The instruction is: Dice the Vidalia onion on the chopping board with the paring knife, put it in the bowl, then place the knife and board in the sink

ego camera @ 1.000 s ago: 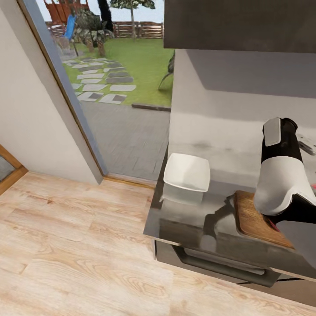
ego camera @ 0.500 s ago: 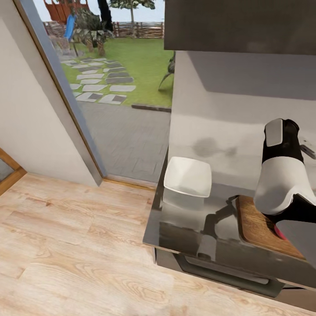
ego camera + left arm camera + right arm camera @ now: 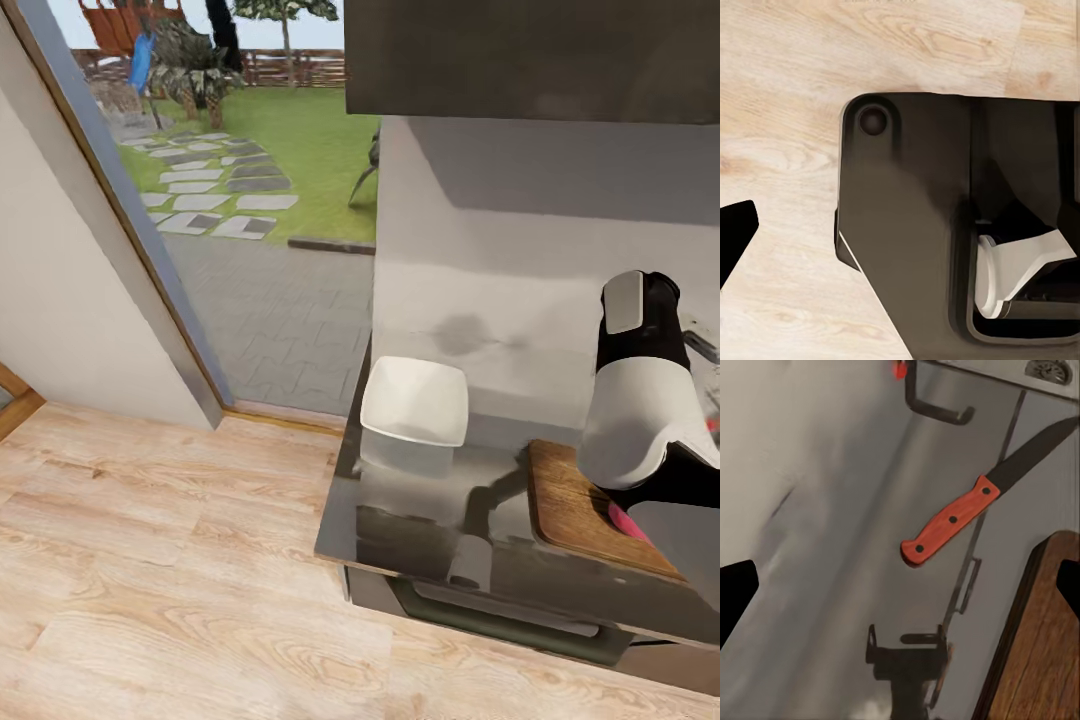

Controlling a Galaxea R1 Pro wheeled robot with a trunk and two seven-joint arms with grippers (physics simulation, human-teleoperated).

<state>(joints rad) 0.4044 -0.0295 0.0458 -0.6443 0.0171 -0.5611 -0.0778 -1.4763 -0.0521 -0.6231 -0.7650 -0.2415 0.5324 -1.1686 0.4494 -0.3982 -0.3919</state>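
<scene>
Right hand (image 3: 900,585) spread above one paring knife (image 3: 975,510).

Right arm (image 3: 640,410): glossy white rounded shell, black cylindrical joint above bearing a grey rectangular panel, dark grey link below.

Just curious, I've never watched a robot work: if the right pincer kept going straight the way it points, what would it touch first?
Probably the glossy grey countertop, beside the paring knife and just off the chopping board's edge. Depth is hard to judge, so the knife's orange-red handle might come first.
</scene>
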